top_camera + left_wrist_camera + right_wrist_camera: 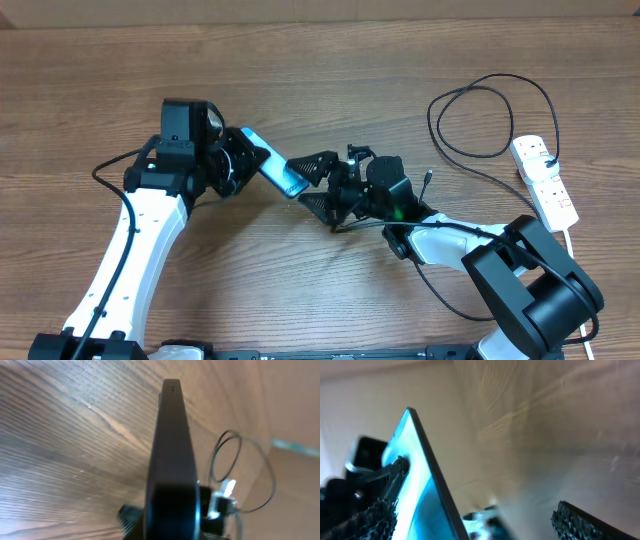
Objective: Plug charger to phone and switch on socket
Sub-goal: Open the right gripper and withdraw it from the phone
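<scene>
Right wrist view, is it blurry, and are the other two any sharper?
Right wrist: soft throughout, the phone smeared and its screen glaring cyan, the table washed out. Left wrist: the phone's dark edge out of focus, wood grain sharper. Overhead: evenly lit and sharp.

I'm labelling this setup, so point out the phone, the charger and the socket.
phone (275, 165): overhead view, on its blue screen.
charger (431, 110): overhead view, left bend of its cable loop.
socket (546, 181): overhead view, middle of the white strip.
</scene>
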